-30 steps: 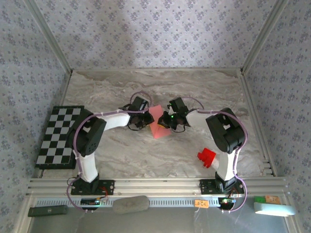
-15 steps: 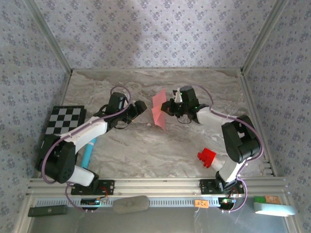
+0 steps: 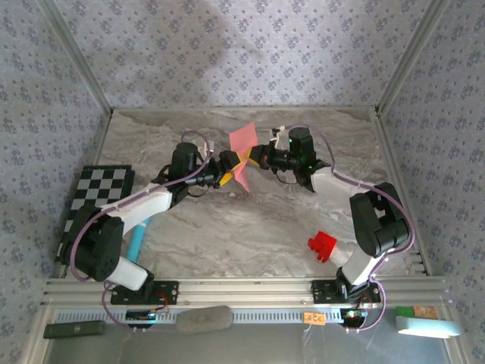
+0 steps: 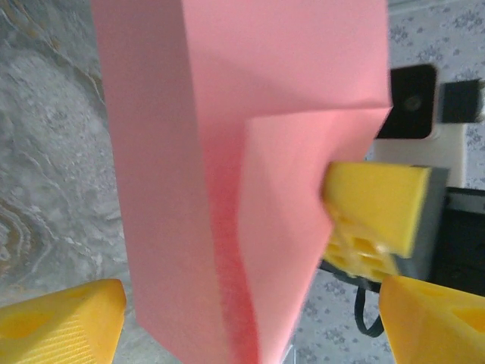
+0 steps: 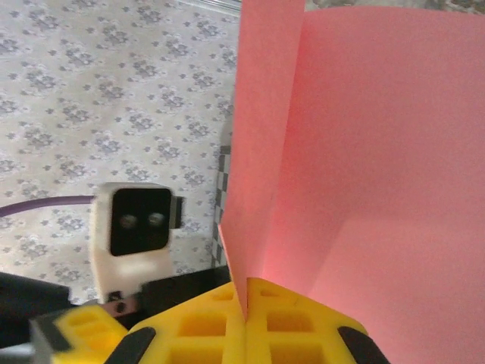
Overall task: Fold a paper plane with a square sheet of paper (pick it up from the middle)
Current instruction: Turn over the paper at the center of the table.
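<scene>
Right gripper (image 5: 246, 305) pinches pink sheet (image 5: 379, 152) — orange tag (image 3: 314, 318), print seemingly illegible.

This is a robot lab's test cell, not anybody's home, for all the flowery wallpaper (image 3: 227, 53). That paper is stuck on flat panels set between bare aluminium posts (image 3: 76, 64), which box in a marble-look table (image 3: 227, 243) on three sides. Two white-and-black arms, left (image 3: 144, 206) and right (image 3: 375, 220), are bolted to a slotted metal rail (image 3: 242, 290) at the near edge, with purple cables (image 3: 193, 138) looped along them. A black-and-white chequered board (image 3: 95, 212) lies flat at the left side, and an orange label (image 3: 314, 318) is stuck on the front ledge.
</scene>
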